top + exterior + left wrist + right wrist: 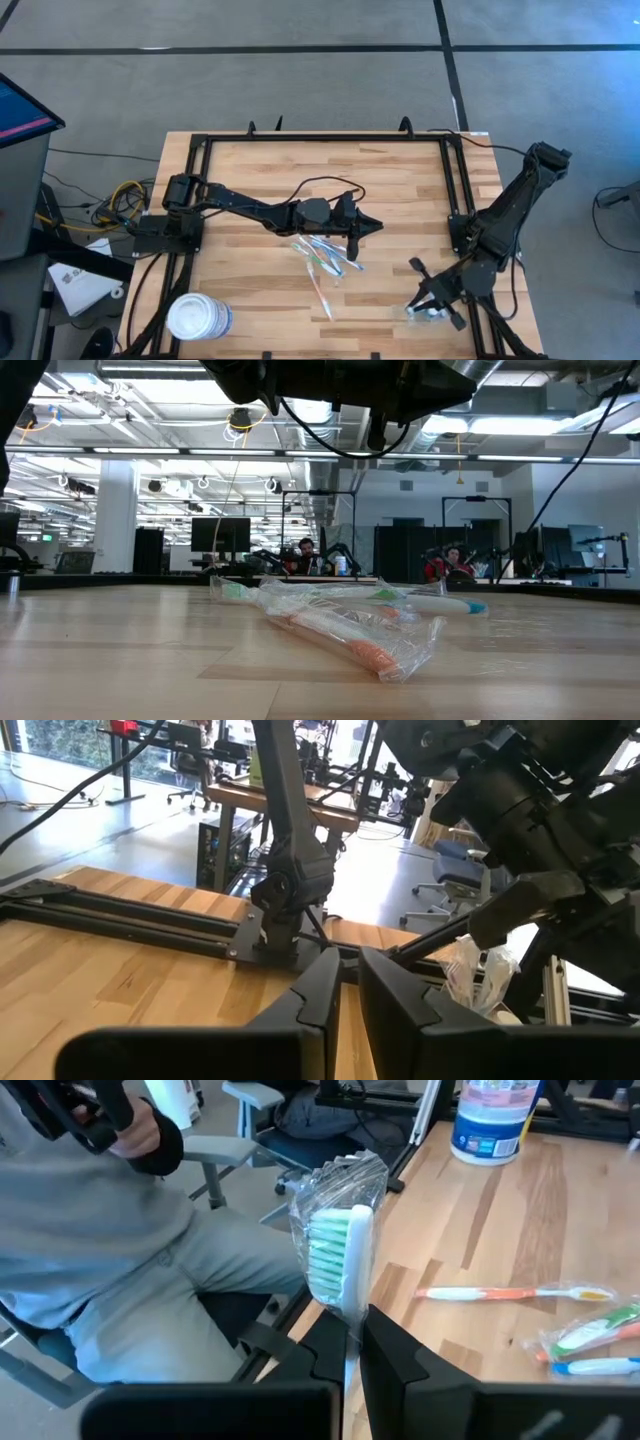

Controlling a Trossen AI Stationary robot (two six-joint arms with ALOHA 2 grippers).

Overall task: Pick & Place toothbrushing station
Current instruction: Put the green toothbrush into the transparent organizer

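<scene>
My right gripper (pixel 428 308) hangs over the table's near right corner, shut on a toothbrush (pixel 335 1250) with green and white bristles in a crinkled clear wrapper; the same toothbrush (pixel 478 972) shows in the left wrist view. My left gripper (pixel 374 226) reaches level over the table's middle, its fingers (pixel 325 985) all but together with nothing between them. Below it several wrapped toothbrushes (pixel 322 258) lie flat on the wood, also low in the low view (pixel 350 625). The toothbrushing station stands under my right gripper. My right gripper pinches the wrapped toothbrush between its two fingers at the neck just under the head (pixel 350 1312), wrapper and all. The fingers slant slightly down toward the table's near left. The head sticks out past the fingertips, and the brush is lifted clear of the table.
A large white round tub (pixel 198 318) stands at the near left corner. An orange-handled toothbrush (pixel 510 1292) lies apart from the pile. Black frame rails (pixel 455 180) run along the table's sides. A seated person in grey (pixel 110 1250) is close beyond the near edge.
</scene>
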